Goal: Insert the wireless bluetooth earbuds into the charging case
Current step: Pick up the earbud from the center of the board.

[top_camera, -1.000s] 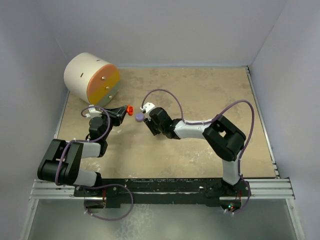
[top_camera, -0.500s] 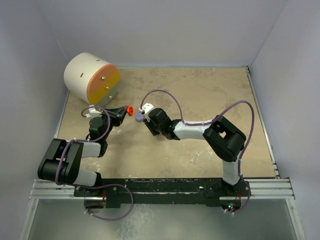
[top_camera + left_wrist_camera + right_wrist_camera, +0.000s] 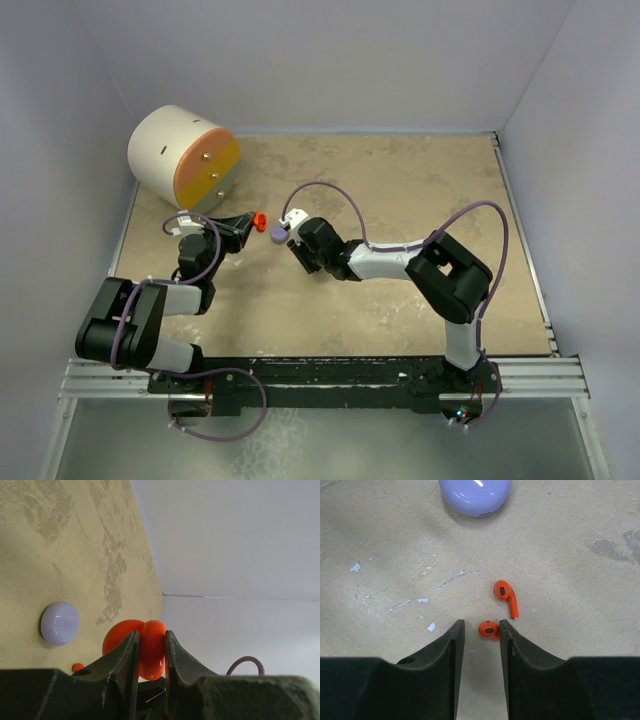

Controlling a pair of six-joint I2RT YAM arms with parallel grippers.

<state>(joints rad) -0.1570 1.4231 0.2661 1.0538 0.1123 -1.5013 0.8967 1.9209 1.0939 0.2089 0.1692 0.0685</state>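
My left gripper (image 3: 247,222) (image 3: 150,645) is shut on the red-orange charging case (image 3: 148,647), held edge-on above the table; it also shows in the top view (image 3: 259,218). A lavender round case (image 3: 277,233) (image 3: 59,623) (image 3: 474,492) lies shut on the table beside it. My right gripper (image 3: 291,243) (image 3: 481,630) is open and low over the table. One red earbud (image 3: 488,629) lies between its fingertips, against the right finger (image 3: 507,635). A second red earbud (image 3: 506,597) lies just beyond. A tiny red bit (image 3: 77,667) shows near the left fingers. The grey-lavender earbuds are out of view.
A large cream cylinder with an orange and yellow face (image 3: 183,158) lies at the back left corner. Grey walls close in the tan table (image 3: 420,190) on the left, back and right. The right arm's cable (image 3: 330,190) arcs over the middle.
My right gripper has crept slightly left toward the lavender case. The left gripper and the red-orange case have not moved.
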